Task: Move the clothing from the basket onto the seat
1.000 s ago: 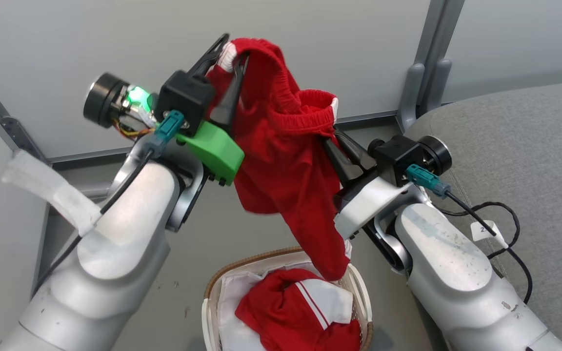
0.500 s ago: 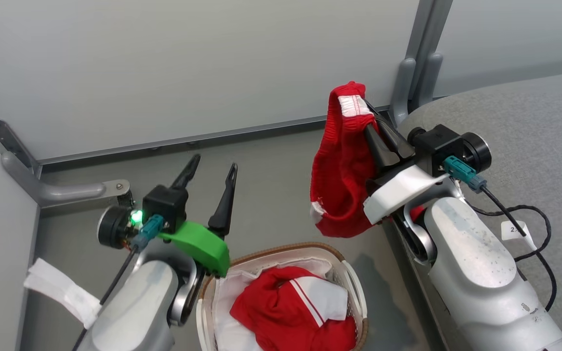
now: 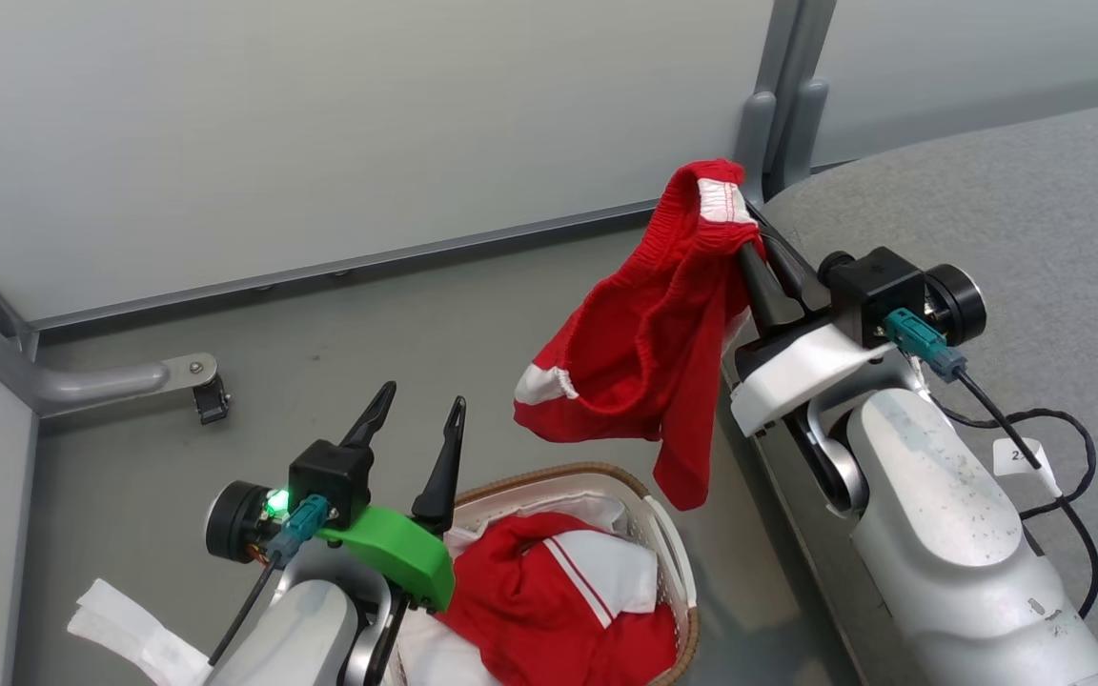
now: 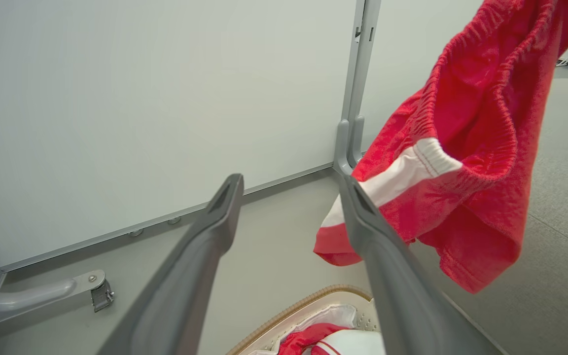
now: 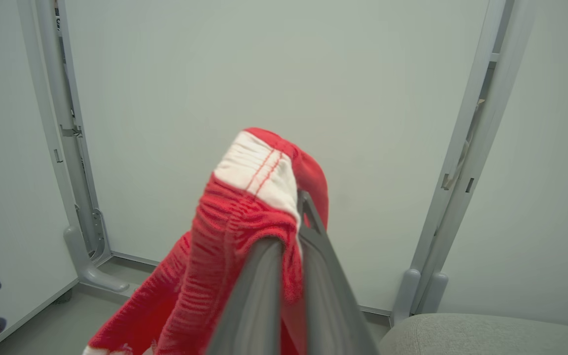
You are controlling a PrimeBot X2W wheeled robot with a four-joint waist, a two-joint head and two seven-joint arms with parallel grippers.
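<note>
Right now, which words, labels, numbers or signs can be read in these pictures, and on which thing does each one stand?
"2": on the small white tag fixed to the black cable in the head view; what follows is too small and blurred to read.
No readable text on the red clothing, the basket or the seat.
</note>
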